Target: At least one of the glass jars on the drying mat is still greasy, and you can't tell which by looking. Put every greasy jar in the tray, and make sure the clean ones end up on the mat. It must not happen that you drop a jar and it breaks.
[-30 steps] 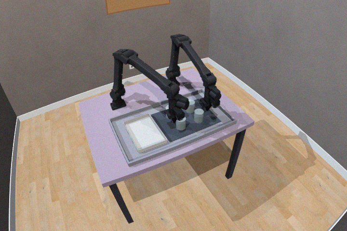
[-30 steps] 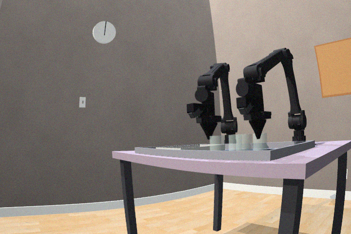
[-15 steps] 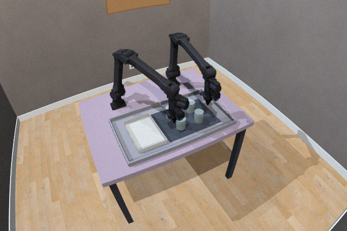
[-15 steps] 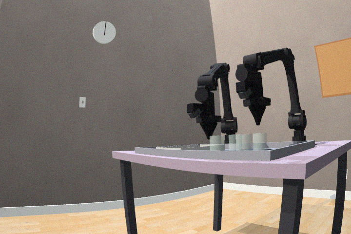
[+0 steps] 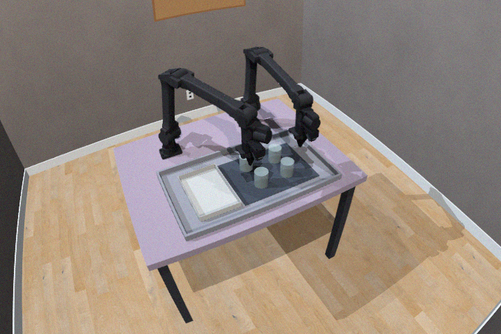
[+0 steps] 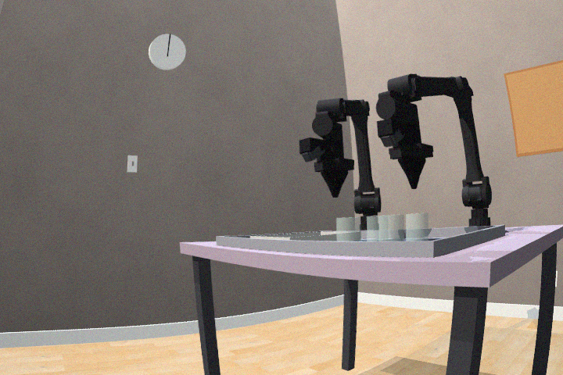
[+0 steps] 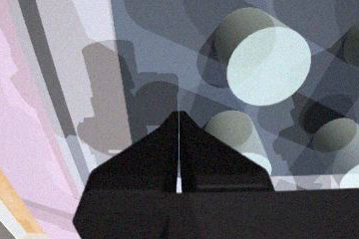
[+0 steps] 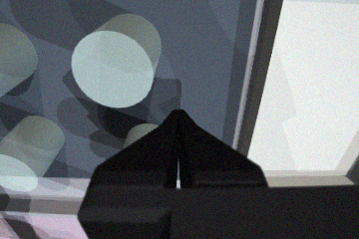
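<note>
Left claw (image 5: 300, 145) (image 6: 414, 187) (image 7: 179, 114) closed, straight downward

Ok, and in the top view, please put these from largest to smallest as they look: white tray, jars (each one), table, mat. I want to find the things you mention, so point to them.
1. Table (image 5: 145, 197) (image 6: 291, 264) (image 7: 18, 105) (image 8: 38, 226)
2. Mat (image 5: 235, 183) (image 7: 158, 30) (image 8: 202, 50)
3. White tray (image 5: 211, 191) (image 6: 269, 237) (image 8: 322, 75)
4. Jars (image 5: 261, 177) (image 6: 417, 225) (image 7: 269, 65) (image 8: 113, 70): too alike to rank among themselves; one is partly hidden.
</note>
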### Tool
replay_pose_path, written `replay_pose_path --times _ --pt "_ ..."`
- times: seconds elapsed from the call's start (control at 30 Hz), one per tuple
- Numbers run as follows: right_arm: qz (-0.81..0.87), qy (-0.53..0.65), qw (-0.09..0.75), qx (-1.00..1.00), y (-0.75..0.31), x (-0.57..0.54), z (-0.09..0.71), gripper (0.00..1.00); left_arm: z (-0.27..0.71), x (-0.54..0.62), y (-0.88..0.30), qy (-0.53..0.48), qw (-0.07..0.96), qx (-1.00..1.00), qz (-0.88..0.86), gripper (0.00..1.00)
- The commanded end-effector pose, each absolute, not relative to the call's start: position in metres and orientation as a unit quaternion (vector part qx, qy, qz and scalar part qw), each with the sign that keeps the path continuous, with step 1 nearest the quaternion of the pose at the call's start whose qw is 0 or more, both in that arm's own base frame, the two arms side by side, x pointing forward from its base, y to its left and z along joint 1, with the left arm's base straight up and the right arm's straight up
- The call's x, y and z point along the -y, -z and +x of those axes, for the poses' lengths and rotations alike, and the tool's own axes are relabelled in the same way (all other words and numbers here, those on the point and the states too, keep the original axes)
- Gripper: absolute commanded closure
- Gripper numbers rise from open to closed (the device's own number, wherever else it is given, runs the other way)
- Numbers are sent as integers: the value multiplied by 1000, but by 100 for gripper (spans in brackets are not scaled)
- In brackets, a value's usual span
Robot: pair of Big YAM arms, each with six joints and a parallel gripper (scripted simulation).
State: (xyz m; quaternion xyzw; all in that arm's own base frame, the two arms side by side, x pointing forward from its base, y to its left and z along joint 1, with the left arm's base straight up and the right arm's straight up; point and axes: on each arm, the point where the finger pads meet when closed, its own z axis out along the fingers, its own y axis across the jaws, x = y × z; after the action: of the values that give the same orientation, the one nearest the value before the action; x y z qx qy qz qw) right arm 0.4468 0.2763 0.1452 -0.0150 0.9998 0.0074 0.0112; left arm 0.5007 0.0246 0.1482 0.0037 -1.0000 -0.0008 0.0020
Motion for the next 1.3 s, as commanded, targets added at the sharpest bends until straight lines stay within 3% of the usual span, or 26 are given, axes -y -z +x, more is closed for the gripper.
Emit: replay_pose_path --times 0.0,0.1,0.13,0.73,1.27 --pt "-25 -35 52 -998 -220 -285 466 100 515 -20 -162 0 -23 1000 8 77" --pt "-42 -48 56 -996 -209 -282 467 100 509 -11 -160 -1 -52 999 9 43" --pt "-54 -64 68 -994 -211 -284 471 100 509 -8 -159 -2 -67 998 10 40" --pt "-223 -283 237 -902 -210 -302 479 100 505 41 -135 -6 -285 958 9 40" --pt "-388 -373 418 -732 -240 -290 445 100 502 51 -128 -1 -323 946 -1 40"
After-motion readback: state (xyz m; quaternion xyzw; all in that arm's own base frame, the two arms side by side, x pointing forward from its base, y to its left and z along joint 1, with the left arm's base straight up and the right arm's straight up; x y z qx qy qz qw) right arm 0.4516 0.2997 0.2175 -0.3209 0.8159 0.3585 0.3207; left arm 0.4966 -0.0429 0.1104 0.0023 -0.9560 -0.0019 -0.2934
